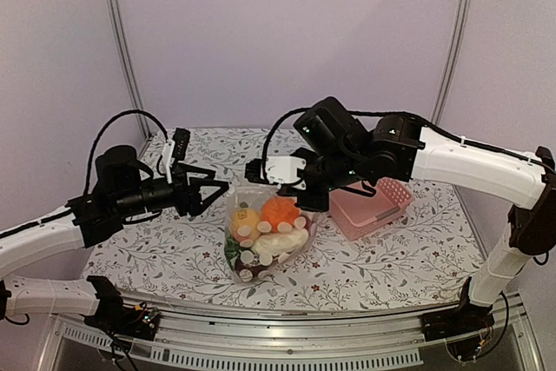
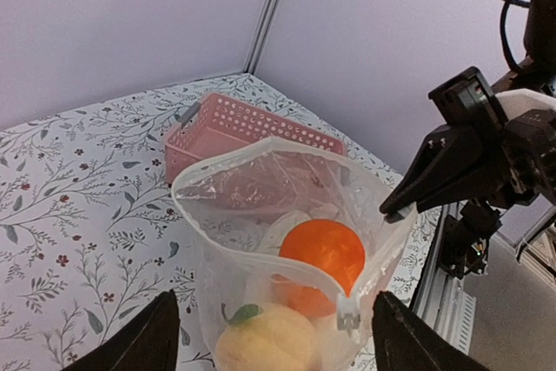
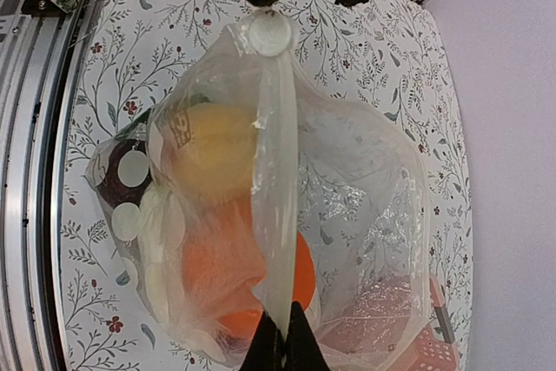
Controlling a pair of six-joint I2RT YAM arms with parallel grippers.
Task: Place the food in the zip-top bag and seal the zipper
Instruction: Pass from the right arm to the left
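Food (image 2: 321,249) is sitting bagged, your right claw (image 2: 393,206) is pinching the zip-top bag (image 2: 252,182) by its rim, so be centring your wide-open, empty left claw (image 2: 274,345) squarely over the zipper (image 2: 261,254).

Pink basket (image 3: 432,349), probably, hazy behind bag (image 3: 365,188).

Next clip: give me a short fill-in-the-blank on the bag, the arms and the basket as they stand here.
1. The right gripper has its jaws ____ on the rim of the zip-top bag.
2. The left gripper has its jaws ____, gripping nothing.
3. Beside the bag stands a lattice basket whose colour is ____.
Missing words: shut; open; pink.
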